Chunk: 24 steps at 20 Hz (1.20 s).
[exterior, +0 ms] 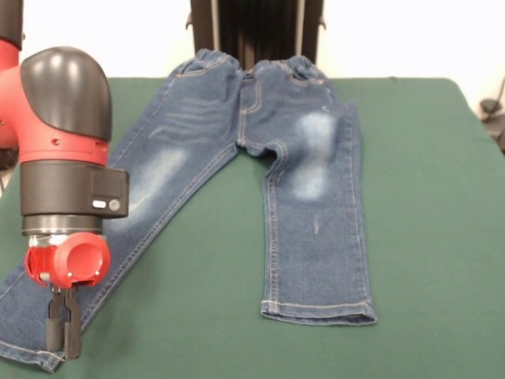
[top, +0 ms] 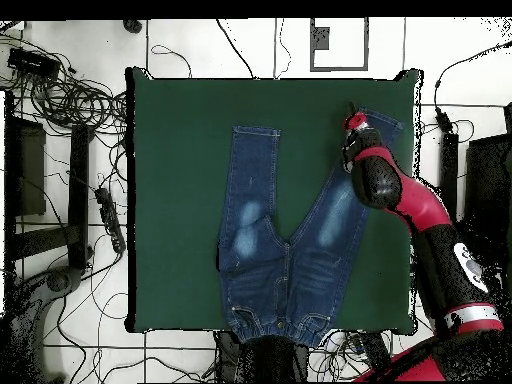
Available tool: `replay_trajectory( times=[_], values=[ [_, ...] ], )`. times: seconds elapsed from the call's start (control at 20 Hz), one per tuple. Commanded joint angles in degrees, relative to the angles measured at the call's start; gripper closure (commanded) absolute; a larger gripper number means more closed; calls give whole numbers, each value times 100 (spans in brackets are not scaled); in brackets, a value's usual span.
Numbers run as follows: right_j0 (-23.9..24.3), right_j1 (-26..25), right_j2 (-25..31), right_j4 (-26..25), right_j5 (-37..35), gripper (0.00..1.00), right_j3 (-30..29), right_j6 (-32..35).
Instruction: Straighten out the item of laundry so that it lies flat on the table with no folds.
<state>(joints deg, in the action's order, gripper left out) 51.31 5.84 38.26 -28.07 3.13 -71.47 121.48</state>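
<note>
Our gripper hangs at the near left of the front view, its two black fingers drawn together with nothing visibly caught between them, tips low over the hem of the splayed trouser leg; we cannot tell whether they touch the cloth.

The table is far larger than the jeans, which lie face up with the waistband at the far edge and both legs spread toward us. The right leg runs straight and looks flat. The left leg angles out wide, its hem at the near left corner, close to the table's edge.

The danger, as we judge it, lies there: a pull further outward could drag the hem off the table, and a sideways sweep with the fingers pressing could bunch the denim into fresh creases.
</note>
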Motion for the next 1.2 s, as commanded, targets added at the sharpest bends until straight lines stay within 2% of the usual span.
replay_trajectory(
  times=[0.05,0.35,0.6,0.75,0.95,1.2],
  values=[
    [-708,-133,-611,301,-603,0,-742,750],
    [-1137,525,-1203,705,-691,0,-1044,1096],
    [-1453,1565,-1683,929,-810,0,-1531,1037],
    [-1481,2012,-1759,1059,-1053,0,-1704,908],
    [-1467,2173,-1708,1156,-1159,0,-1671,692],
    [-1529,2622,-1766,1329,-1471,0,-1904,689]
  ],
)
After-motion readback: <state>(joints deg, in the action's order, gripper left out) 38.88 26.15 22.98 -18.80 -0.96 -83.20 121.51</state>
